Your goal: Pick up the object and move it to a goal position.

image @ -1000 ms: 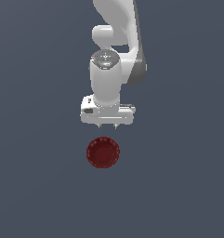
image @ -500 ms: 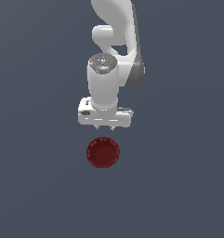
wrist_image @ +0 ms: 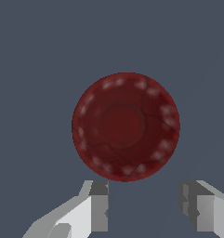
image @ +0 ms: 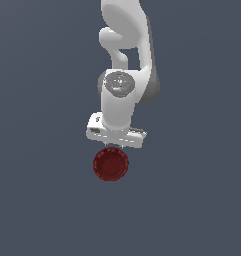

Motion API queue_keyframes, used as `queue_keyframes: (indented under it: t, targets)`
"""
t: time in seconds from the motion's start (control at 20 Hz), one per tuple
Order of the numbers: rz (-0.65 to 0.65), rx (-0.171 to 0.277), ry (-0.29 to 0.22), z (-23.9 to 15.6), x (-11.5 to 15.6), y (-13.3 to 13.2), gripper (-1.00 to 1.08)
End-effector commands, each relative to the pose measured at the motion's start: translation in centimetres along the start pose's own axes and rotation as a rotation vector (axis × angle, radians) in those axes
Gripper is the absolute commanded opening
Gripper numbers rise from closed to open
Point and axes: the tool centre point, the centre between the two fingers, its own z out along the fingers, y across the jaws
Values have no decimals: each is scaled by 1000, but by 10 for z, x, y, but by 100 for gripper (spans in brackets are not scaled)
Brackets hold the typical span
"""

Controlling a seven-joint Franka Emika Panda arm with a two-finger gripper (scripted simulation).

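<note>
Dark red scalloped dish (image: 110, 164) (wrist_image: 126, 126) flat on the grey worktop (image: 42, 200), just below the white arm's (image: 124, 45) fingers (wrist_image: 100, 211), spread apart, grasping nothing

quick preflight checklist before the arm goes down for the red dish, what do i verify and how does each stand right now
1. Jaws open: ok. In the wrist view the gripper shows two fingers with a clear gap between them.
2. Gap wide enough for the dish: cannot tell; the gap looks narrower than the dish.
3. Gripper centred over the dish: not ok. The dish lies ahead of the fingertips, not between them.
4. Dish free of contact: ok. Nothing touches it in either view.
5. Dish sitting upright: ok. Its hollow faces up.
6. Goal position visible: cannot tell. No marker shows in either view.
</note>
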Motion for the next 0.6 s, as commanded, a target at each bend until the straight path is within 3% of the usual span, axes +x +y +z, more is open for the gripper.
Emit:
queue_keyframes:
  t: [0.0, 0.55]
  targets:
    - [39, -26, -8, 7, 8, -4, 28]
    - [228, -176, -15, 40, 42, -26, 28]
